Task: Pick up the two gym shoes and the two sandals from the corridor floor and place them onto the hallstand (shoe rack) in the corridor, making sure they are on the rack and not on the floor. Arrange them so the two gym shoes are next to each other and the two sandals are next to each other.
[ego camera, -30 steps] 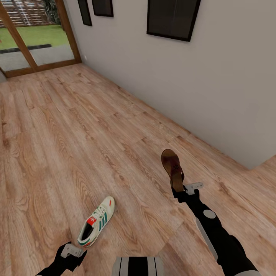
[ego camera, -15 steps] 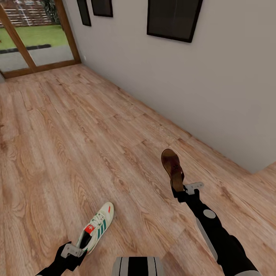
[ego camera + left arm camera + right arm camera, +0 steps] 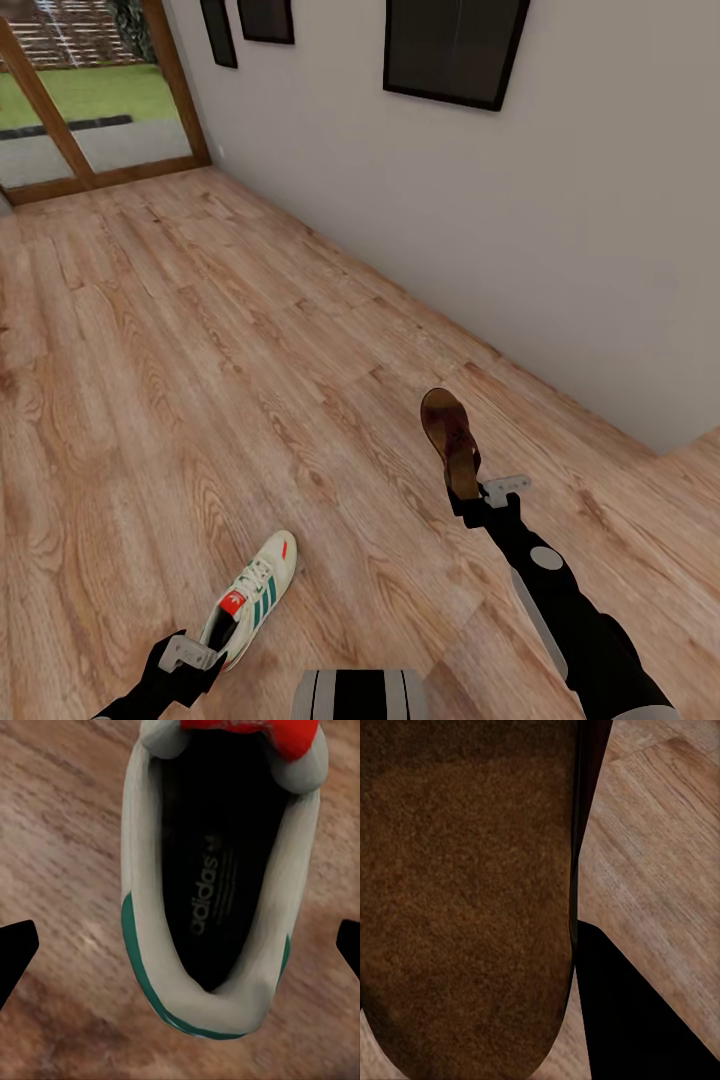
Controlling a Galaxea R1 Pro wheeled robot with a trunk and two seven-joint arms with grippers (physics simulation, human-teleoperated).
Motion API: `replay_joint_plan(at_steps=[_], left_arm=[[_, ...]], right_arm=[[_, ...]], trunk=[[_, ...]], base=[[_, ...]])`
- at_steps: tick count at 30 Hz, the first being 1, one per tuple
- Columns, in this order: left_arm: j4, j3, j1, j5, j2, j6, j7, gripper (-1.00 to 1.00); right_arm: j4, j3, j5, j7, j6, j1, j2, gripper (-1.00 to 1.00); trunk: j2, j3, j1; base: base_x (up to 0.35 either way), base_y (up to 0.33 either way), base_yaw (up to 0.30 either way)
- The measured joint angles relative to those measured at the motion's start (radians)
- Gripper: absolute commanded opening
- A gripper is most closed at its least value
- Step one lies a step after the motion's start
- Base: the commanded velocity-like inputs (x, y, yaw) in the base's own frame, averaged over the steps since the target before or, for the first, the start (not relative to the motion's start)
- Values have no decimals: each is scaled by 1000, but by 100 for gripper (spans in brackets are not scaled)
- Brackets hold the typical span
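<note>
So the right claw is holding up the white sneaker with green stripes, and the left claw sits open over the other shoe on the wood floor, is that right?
Not quite. The right claw holds the dark-brown leather sandal, as the head view shows. The white sneaker with green stripes lies on the wood floor, under the open left claw.

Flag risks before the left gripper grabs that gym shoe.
Left gripper is open, straddling the gym shoe heel; closing on the soft collar could slip or tip the shoe. Right gripper pinches the sandal by one end, so it could swing or drop during motion.
</note>
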State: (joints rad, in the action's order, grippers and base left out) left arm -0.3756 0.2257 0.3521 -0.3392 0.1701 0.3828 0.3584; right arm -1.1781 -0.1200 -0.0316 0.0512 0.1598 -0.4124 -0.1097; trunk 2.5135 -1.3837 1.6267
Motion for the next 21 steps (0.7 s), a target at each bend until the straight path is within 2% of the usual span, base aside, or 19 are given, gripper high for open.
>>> replay_joint_plan(at_steps=[2,16,21], left_arm=[[0,0,0,0,0,0,0,100],[0,0,0,0,1,0,0,100],[0,0,0,0,1,0,0,100]], right_arm=[[0,0,0,0,0,0,0,-100],[-1,2,0,0,0,0,0,-100],[-2,2,0,0,0,0,0,-100]], trunk=[[0,-2,0],[3,-74,6],[3,-75,6]], base=[[0,0,0],[0,0,0],[0,0,0]])
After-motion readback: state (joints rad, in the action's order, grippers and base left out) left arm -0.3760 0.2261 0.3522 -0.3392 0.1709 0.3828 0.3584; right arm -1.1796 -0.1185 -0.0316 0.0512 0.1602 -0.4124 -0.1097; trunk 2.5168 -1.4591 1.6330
